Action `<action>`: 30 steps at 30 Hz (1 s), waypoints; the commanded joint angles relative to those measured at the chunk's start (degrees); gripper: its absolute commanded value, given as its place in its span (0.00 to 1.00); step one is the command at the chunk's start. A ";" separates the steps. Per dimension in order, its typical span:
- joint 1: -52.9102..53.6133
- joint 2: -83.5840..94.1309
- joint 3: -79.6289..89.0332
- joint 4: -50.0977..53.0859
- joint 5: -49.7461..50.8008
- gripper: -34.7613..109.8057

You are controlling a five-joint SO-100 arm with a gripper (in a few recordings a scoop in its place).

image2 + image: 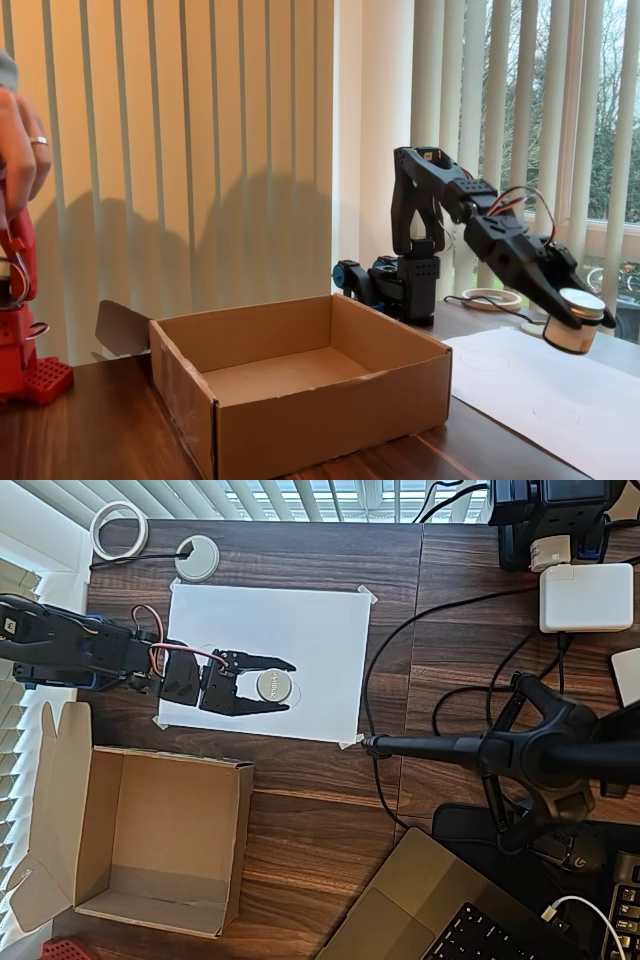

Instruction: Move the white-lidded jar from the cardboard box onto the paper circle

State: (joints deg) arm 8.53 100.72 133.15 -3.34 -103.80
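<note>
White-lidded jar (272, 686) is held between the fingers of the gripper (277, 687), clamped at its sides, and in the fixed view (574, 318) is seen carried clear above the white paper sheet (310, 640), not touching it. In the overhead view the jar is located over the lower middle of the sheet. A faint pencil circle (556, 411) is seen on the paper below the jar in the fixed view; its match to the paper circle cannot be confirmed. The cardboard box (160, 835) is seen open, well apart from the jar. Black arm (450, 200) is extended from its base over the wooden table (450, 660).
</note>
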 commanded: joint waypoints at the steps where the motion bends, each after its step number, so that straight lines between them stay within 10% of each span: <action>1: 0.62 0.09 2.37 -11.07 -1.05 0.28; 30: -0.18 -18.98 1.41 -24.87 -0.70 0.28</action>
State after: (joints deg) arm 7.29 80.42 138.16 -25.75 -103.80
